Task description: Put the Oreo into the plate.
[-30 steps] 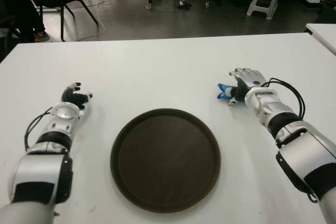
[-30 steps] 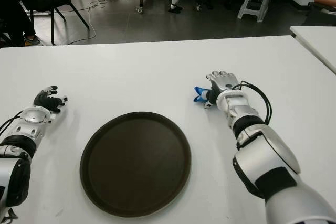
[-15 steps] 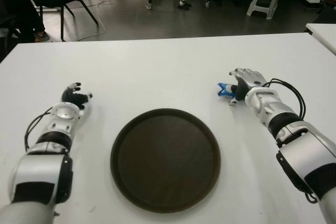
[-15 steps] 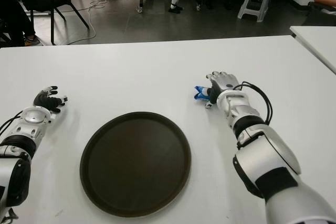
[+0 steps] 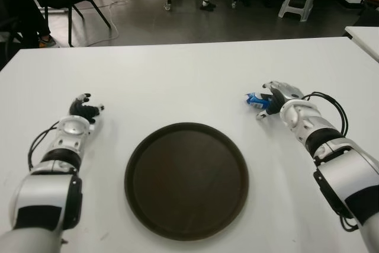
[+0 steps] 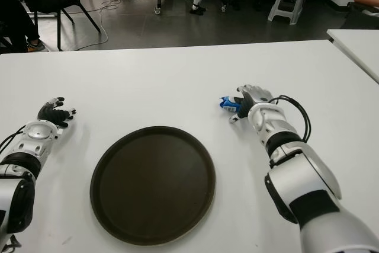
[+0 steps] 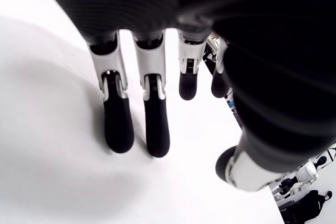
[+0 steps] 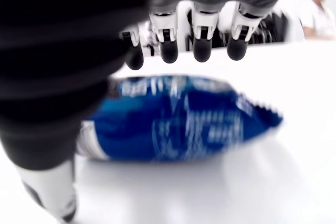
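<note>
1. One blue Oreo packet [image 8: 178, 119] lies on the white table [image 5: 189, 75], beyond the plate [image 5: 186, 181] and off to its right, well clear of the rim.
2. Right hand [image 5: 278, 96] is at the packet, fingers [image 8: 202, 45] arched over it with the thumb alongside; not yet clamped or lifted, so I judge the grasp is under way.
3. Next: close the fingers, lift, carry it back to the plate.
4. Left hand [image 5: 83, 109] shows left of the plate, fingers relaxed, holding nothing.

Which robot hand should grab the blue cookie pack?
The right hand. Its fingers are already arched over the Oreo pack. The left hand shows left of the plate, far from the pack.
</note>
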